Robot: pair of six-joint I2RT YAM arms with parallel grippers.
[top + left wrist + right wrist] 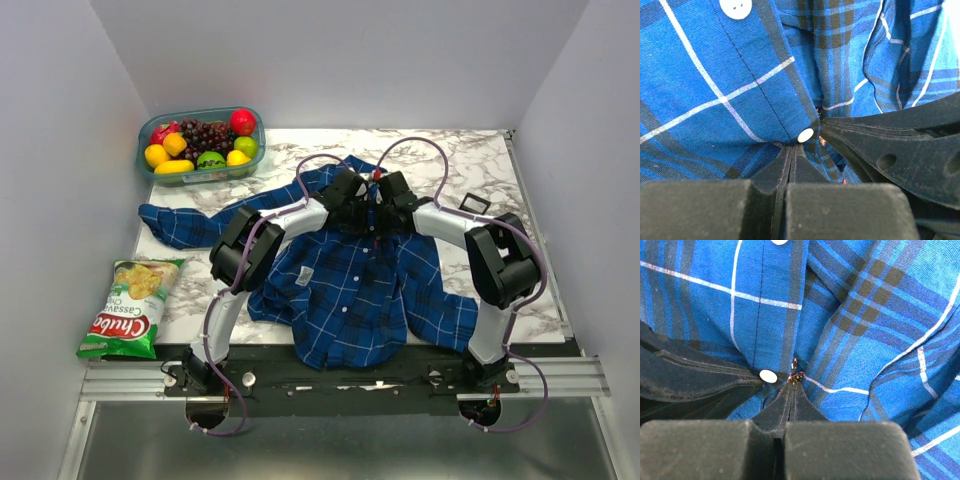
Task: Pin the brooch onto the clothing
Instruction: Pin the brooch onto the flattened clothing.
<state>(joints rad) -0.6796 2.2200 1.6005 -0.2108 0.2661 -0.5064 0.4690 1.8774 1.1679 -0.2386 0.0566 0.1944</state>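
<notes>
While you are looking down on the white marbled table (470, 160), plain pale walls (340, 60) are closing it in on three sides, and the clothing (350, 290) is lying spread in its middle, collar toward the back wall. A clear box (258, 140) of fruit is standing in the far left corner, a green chips bag (130, 305) is lying at the left near edge, and a small black case (473, 204) is sitting on the right, near the clothing. Both arms are reaching over the upper front of the clothing. The left gripper (792, 148) is pressing its jaws together at the fabric beside a white button (805, 134); whether cloth is caught between them, I cannot tell. The right gripper (792, 386) is also closed, meeting it tip to tip, and the brooch (796, 374), a tiny reddish speck, is showing right at its tips.
</notes>
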